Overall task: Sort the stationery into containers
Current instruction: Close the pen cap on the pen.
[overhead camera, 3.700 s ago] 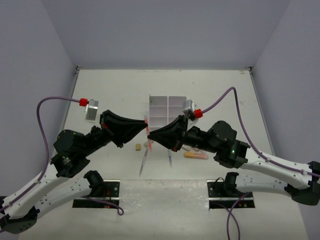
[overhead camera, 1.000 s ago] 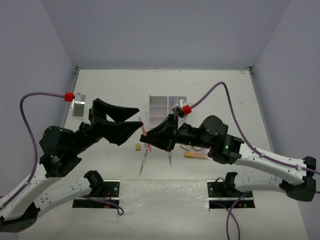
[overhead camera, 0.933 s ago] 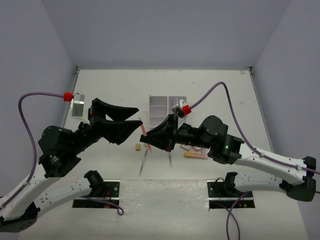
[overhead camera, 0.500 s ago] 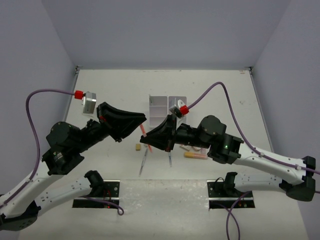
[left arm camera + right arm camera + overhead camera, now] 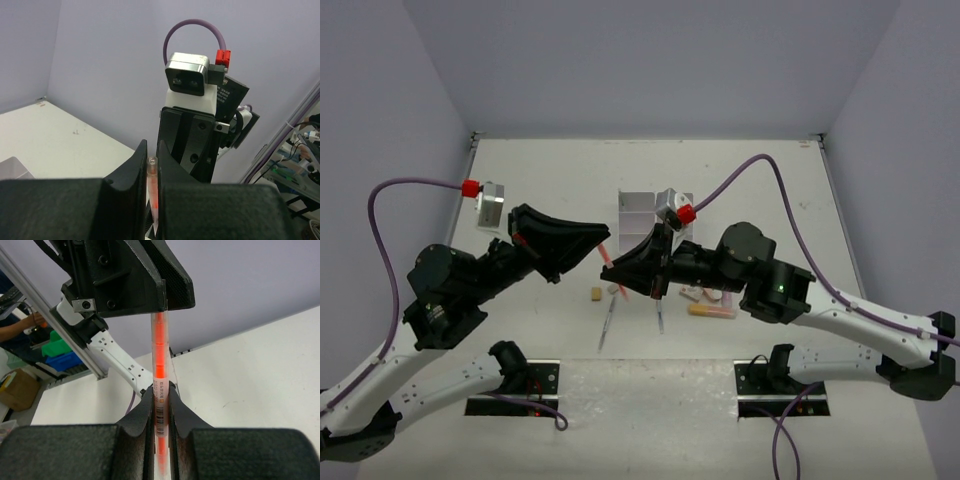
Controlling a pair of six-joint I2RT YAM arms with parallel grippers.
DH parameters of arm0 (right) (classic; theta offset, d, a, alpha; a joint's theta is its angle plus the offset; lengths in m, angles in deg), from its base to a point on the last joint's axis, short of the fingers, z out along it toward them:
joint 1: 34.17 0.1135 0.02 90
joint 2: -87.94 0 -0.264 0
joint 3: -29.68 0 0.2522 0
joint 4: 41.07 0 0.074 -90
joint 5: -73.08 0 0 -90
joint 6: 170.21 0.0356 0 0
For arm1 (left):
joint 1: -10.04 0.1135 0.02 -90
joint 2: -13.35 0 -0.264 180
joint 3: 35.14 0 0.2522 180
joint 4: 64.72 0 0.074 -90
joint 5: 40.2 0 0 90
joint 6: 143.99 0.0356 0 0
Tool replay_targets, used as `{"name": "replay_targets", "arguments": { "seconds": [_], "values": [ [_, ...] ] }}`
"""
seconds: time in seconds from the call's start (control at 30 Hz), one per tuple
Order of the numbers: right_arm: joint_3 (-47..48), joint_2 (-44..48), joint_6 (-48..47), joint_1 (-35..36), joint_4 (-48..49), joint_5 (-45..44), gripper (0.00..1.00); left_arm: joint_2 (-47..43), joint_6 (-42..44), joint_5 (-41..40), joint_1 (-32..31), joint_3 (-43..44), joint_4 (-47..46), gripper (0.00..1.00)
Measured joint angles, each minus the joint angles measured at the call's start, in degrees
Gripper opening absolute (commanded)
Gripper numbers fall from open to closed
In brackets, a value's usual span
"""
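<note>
An orange marker [image 5: 609, 262] with a clear body hangs in the air above the table, held at both ends. My left gripper [image 5: 605, 234] is shut on its capped end [image 5: 151, 172]. My right gripper [image 5: 613, 282] is shut on the barcode-labelled part of the barrel [image 5: 160, 412]. In the right wrist view the marker [image 5: 158, 347] runs straight up into the left gripper's black fingers [image 5: 145, 275]. The white organizer [image 5: 642, 208] stands just behind the two grippers, partly hidden by the right wrist.
On the table below lie a tan eraser [image 5: 594, 294], a thin pen [image 5: 606, 324], another thin pen [image 5: 660, 319], an orange marker [image 5: 712, 311] and a small pink piece [image 5: 692, 295]. Purple cables arc over both arms.
My left gripper was open beside the marker; it has swung right and shut on the marker's free end. The right gripper kept its grip and barely shifted.
</note>
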Motion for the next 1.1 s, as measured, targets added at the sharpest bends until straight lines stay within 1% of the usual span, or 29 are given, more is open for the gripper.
{"name": "replay_targets", "arguments": {
  "seconds": [0.23, 0.37, 0.63, 0.83, 1.0, 1.1],
  "values": [
    [3.6, -2.0, -0.7, -0.2, -2.7, -0.3, 0.0, -0.5, -1.1, -0.3, 0.4, -2.2, -4.9, 0.0],
    [7.5, -3.8, -1.7, -0.7, -5.1, 1.2, 0.0, -0.5, -1.5, -0.2, 0.5, -3.1, -8.1, 0.0],
    [18.2, -8.3, -5.0, -1.6, -15.1, 4.0, 0.0, -1.6, -2.9, -1.1, 0.8, -6.6, -16.5, 0.0],
    [23.9, -11.1, -6.9, -2.2, -21.1, 5.7, 0.0, -2.3, -3.8, -1.7, 0.8, -9.3, -20.8, 0.0],
    [24.1, -11.5, -7.6, -3.0, -22.2, 7.2, 0.0, -3.2, -3.8, -3.0, 0.8, -9.9, -19.8, 0.0],
    [18.0, -10.4, -7.3, -3.3, -15.7, 8.1, 0.0, -4.0, -1.7, -3.7, 0.6, -8.0, -14.1, 0.0]
  ]
}}
